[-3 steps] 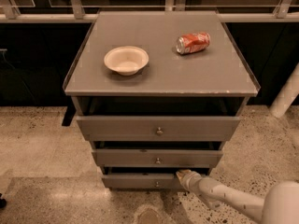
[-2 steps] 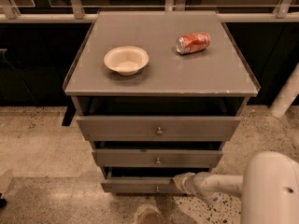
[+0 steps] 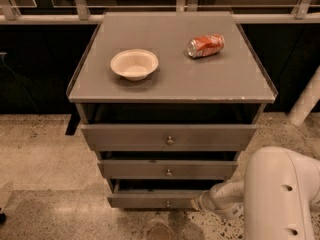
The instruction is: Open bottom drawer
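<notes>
The bottom drawer [image 3: 145,200] is the lowest of the three grey fronts in the cabinet [image 3: 85,115], just above the floor; its small round knob [image 3: 167,203] sits at the middle of the front; a dark strip shows between the top edge of this front and the drawer above it. The gripper [image 3: 197,203] is at the right end of that front, level with the knob and to the right of it, not on it; its tip meets or overlaps the front's right end, and which of the two cannot be told; whether the claw is parted, closed or clamped on anything cannot be told either. The white arm [image 3: 280,194] runs from the gripper out past the cabinet's lower right corner; its thick rounded link fills the space to the right of the cabinet's base.

Above the bottom drawer comes the middle drawer [image 3: 130,169], then the top drawer [image 3: 125,136], each with its own knob; a dark opening lies under the cabinet's top slab. On that slab [image 3: 175,84] a shallow cream bowl [image 3: 134,64] stands upright on the left half; a red can [image 3: 205,45] lies on its side on the right half toward the back, well apart from the bowl. The speckled floor [image 3: 45,154] spreads left of the cabinet; a white post [image 3: 306,103] leans at its right.
</notes>
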You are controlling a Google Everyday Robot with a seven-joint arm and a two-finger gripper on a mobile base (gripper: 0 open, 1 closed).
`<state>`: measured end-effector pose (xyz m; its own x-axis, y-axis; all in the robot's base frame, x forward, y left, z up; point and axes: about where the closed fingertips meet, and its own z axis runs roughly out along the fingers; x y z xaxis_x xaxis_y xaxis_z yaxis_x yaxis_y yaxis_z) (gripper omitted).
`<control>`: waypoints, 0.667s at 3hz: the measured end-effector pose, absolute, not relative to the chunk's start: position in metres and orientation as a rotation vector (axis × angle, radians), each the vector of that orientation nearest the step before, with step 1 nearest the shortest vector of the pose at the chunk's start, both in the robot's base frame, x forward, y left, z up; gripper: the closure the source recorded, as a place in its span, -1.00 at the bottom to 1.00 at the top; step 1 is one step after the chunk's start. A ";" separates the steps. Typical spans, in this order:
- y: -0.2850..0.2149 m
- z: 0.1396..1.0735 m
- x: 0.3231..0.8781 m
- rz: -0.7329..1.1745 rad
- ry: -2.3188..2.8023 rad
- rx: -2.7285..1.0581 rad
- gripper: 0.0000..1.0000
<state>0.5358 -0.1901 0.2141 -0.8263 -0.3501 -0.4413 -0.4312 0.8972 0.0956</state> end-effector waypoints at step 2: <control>-0.188 0.243 0.563 0.421 2.508 -0.574 1.00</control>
<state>0.5634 -0.1881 0.2431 -0.7705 -0.3119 -0.5559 -0.4763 0.8613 0.1769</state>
